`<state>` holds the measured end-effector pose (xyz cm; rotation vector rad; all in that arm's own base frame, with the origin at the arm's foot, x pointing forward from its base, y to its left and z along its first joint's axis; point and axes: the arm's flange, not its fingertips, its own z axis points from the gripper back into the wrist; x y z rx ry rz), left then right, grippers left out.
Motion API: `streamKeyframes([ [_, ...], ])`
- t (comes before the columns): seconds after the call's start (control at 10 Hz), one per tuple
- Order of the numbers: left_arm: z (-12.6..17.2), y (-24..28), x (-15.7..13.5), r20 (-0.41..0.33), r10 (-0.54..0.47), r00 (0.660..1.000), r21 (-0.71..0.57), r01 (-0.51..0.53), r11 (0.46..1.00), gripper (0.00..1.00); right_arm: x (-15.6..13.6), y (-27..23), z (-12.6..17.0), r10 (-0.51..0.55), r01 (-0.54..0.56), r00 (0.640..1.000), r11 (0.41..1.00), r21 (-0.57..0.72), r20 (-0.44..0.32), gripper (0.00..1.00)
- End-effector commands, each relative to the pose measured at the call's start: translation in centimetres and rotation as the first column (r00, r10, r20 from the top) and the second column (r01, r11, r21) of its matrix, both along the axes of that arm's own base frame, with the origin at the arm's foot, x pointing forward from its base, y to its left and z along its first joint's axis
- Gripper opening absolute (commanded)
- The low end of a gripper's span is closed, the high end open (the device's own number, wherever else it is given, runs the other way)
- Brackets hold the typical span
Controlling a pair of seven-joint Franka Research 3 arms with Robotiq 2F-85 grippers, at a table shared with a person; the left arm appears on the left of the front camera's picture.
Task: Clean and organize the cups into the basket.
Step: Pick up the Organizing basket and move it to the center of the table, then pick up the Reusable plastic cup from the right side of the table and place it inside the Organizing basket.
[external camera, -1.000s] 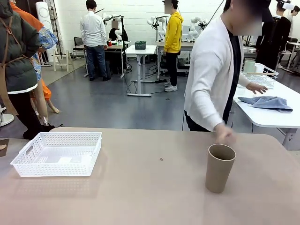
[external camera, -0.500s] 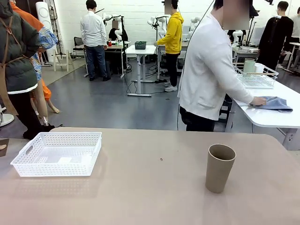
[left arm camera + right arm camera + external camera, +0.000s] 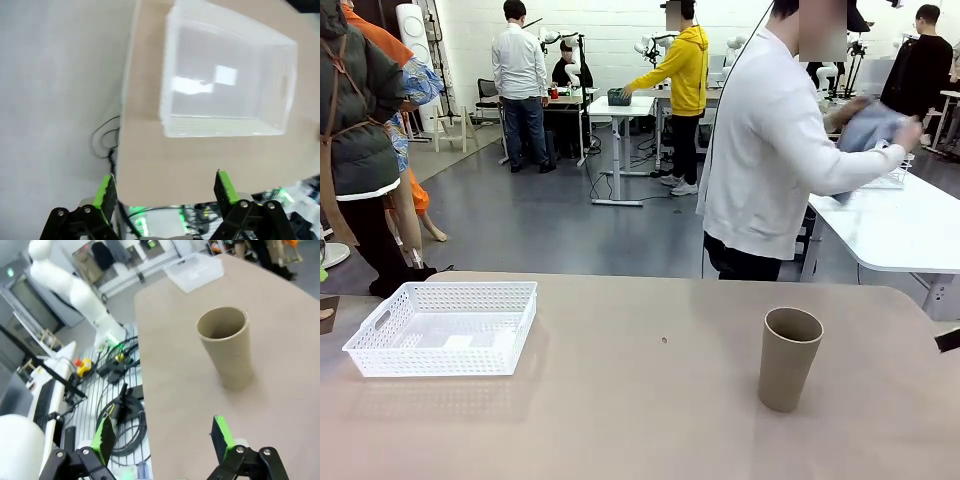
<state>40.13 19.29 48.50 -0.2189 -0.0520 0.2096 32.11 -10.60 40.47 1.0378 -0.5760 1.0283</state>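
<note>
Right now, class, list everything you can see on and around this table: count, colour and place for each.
cup: one, tan-brown, upright on the table's right half
basket: one, white, on the table's left half
table: one, beige, nearest the camera
cloth: one, blue, held up over the side table
person: one, white top, beyond the far edge
left pincer: open, above the table edge near the basket
right pincer: open, short of the cup

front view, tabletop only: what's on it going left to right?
white basket → small dark speck → tan cup, standing upright
</note>
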Motion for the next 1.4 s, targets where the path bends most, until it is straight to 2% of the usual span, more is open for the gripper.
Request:
streamKeyframes([
  [0.0, -1.1, -1.3, 0.5, -0.038, 0.011, 0.999, 0.072, -0.008, 0.997, 1.0, -1.5, 0.4, -0.8, 0.041, -0.04, 0.999, 0.999, -0.036, 0.033, 1.0],
  [0.1, -1.7, -1.5, 1.1, -0.032, 0.016, 0.999, 0.067, -0.014, 0.998, 1.0, -2.0, 0.4, -1.0, 0.053, -0.052, 0.998, 0.998, -0.037, 0.029, 1.0],
  [0.2, -2.2, -1.3, 1.5, -0.023, 0.026, 0.999, 0.05, -0.025, 0.998, 1.0, -2.3, 0.1, -1.1, 0.014, -0.014, 1.0, 1.0, -0.026, -0.01, 1.0],
  [0.3, -2.0, -0.7, 1.1, -0.039, 0.024, 0.999, 0.026, -0.023, 0.999, 1.0, -1.3, 0.5, -0.7, 0.041, -0.041, 0.999, 0.999, -0.017, 0.012, 1.0],
  [0.4, -1.6, -1.6, 1.2, -0.043, 0.0, 0.999, 0.066, 0.003, 0.998, 1.0, -1.3, 0.5, -0.7, 0.041, -0.041, 0.999, 0.999, -0.017, 0.012, 1.0],
  [0.7, -1.6, -1.6, 1.2, -0.043, 0.0, 0.999, 0.066, 0.003, 0.998, 1.0, -1.6, 0.3, -0.8, 0.041, -0.041, 0.999, 0.999, -0.02, 0.009, 1.0],
  [0.8, -1.8, -1.4, 1.3, -0.045, 0.004, 0.999, 0.057, -0.001, 0.998, 1.0, -1.8, 0.9, -1.5, 0.245, -0.24, 0.963, 0.969, -0.057, 0.11, 1.0],
  [0.9, -1.6, -1.4, 1.6, -0.004, 0.001, 1.0, 0.071, -0.001, 0.997, 1.0, -1.4, 1.9, -2.4, 0.342, -0.329, 0.927, 0.939, -0.101, 0.157, 1.0],
  [1.0, -1.7, -1.9, 2.7, -0.015, -0.004, 1.0, 0.13, 0.006, 0.991, 1.0, -0.8, 3.1, -3.8, 0.393, -0.372, 0.9, 0.918, -0.135, 0.187, 1.0],
  [1.1, -1.7, -2.0, 4.2, -0.023, 0.007, 1.0, 0.154, -0.004, 0.988, 1.0, -0.3, 4.1, -5.4, 0.443, -0.422, 0.878, 0.896, -0.141, 0.184, 1.0],
  [1.3, -2.0, -2.4, 6.2, -0.039, 0.021, 0.999, 0.161, -0.014, 0.987, 1.0, 0.3, 5.6, -7.9, 0.498, -0.475, 0.837, 0.867, -0.151, 0.228, 1.0],
])
